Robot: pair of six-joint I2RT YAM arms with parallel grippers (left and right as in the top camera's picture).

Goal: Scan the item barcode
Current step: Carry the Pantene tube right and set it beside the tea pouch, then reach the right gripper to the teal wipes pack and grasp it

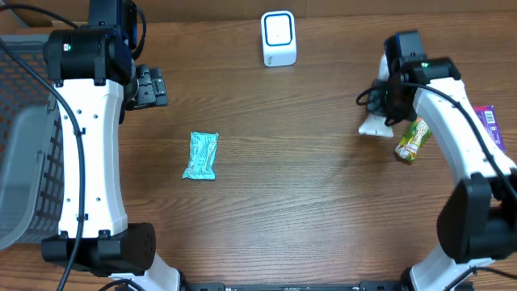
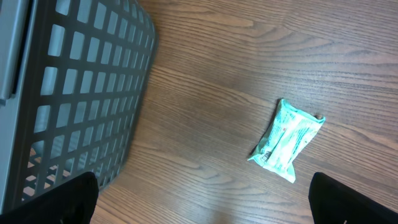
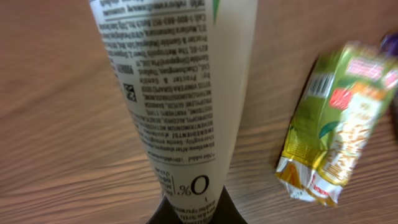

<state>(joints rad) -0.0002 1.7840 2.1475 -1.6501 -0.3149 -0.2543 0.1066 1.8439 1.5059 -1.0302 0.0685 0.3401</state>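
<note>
I saw right gripper (image 1: pixel 389 103) pinched tight on white tube (image 3: pixel 180 93), right of scanner (image 1: pixel 279 39). Left gripper (image 1: pixel 155 86) spread wide near grey mesh basket (image 2: pixel 81 93); teal packet (image 2: pixel 287 141) lay outside it.

The grey basket (image 1: pixel 20 153) at the bench's left edge runs out of the overhead view, and the left wrist view cuts it off at the top and left. Of the left tool (image 1: pixel 152 86), that wrist view shows only two dark fingertips (image 2: pixel 74 202) in its bottom corners. From overhead the right arm hides most of the white tube (image 1: pixel 374 125). The right wrist view crops the tube's upper end, and the right tool (image 3: pixel 194 218) covers its lower end. The purple packet (image 1: pixel 485 117), near the bench's right edge, lies partly under that arm. The green snack bar (image 3: pixel 329 124) has blurred print.
</note>
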